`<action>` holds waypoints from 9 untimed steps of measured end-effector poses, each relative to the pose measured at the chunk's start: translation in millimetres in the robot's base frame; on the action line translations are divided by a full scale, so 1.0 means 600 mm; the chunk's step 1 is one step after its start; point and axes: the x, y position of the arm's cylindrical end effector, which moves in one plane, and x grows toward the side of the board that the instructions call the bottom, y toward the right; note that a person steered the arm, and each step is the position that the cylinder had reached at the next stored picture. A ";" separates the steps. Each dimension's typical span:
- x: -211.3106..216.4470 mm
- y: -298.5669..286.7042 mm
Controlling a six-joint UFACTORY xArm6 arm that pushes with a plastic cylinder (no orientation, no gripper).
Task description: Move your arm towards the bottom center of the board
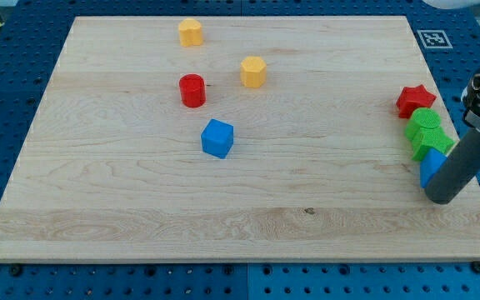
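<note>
The arm's dark grey rod has no gripper; its tip stands near the wooden board's right edge, touching a partly hidden blue block. On the board: two yellow, two red, two green, two blue blocks.

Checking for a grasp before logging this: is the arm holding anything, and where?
Nothing is held. My tip only rests on the board, right beside a partly hidden blue block.
</note>
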 end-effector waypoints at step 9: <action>0.001 -0.221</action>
